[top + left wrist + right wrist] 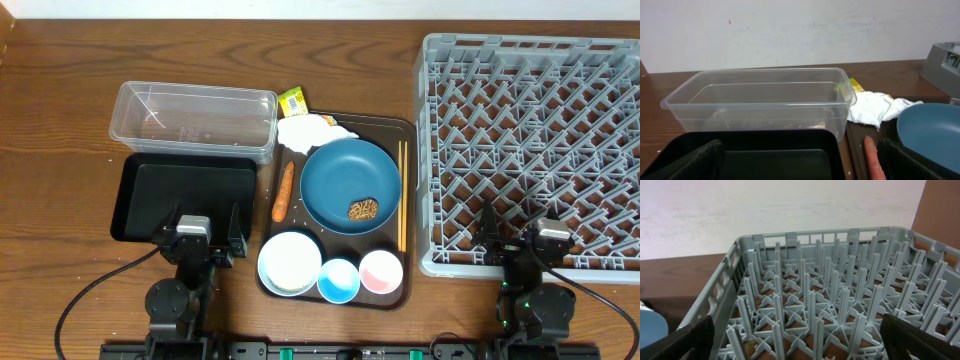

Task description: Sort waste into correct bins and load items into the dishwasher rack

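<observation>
Carrot [284, 191] first, just left of blue plate [340, 170]: pinch across mid-length, lift straight. Left pincer [800, 145] spread wide, right pincer [796, 320] too.

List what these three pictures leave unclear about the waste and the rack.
Overhead: whether the bowl holds rice, white on white, too small.
Overhead: print on the packet, too small; left wrist: the tub hides most of it.
Left wrist: the carrot, cut by the bottom edge.
Overhead: the rack, cut by the right edge.
</observation>
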`<move>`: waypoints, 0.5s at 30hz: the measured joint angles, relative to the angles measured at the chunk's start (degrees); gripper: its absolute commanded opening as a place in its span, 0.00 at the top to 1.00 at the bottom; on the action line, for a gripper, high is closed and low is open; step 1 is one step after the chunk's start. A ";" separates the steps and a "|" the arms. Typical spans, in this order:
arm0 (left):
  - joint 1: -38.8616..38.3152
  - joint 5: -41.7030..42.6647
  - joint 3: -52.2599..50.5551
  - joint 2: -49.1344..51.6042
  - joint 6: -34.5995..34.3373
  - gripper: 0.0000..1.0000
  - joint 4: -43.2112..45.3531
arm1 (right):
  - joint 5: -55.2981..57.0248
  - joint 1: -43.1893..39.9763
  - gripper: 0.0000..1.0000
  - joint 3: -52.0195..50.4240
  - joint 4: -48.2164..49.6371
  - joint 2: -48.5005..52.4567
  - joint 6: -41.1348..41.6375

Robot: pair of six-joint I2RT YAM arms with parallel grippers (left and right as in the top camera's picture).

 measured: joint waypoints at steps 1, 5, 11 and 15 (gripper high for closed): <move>0.00 0.00 0.00 0.00 0.00 0.02 0.00 | 0.00 0.00 0.01 0.00 0.00 0.00 0.00; 0.00 0.00 0.00 0.00 0.00 0.02 0.00 | 0.00 0.00 0.01 0.00 0.00 0.00 0.00; 0.00 0.02 0.00 0.00 0.00 0.02 0.00 | 0.09 0.00 0.01 0.00 0.04 0.00 0.00; 0.00 0.11 0.00 0.00 -0.02 0.02 0.17 | 0.15 0.00 0.01 0.00 1.99 0.09 0.00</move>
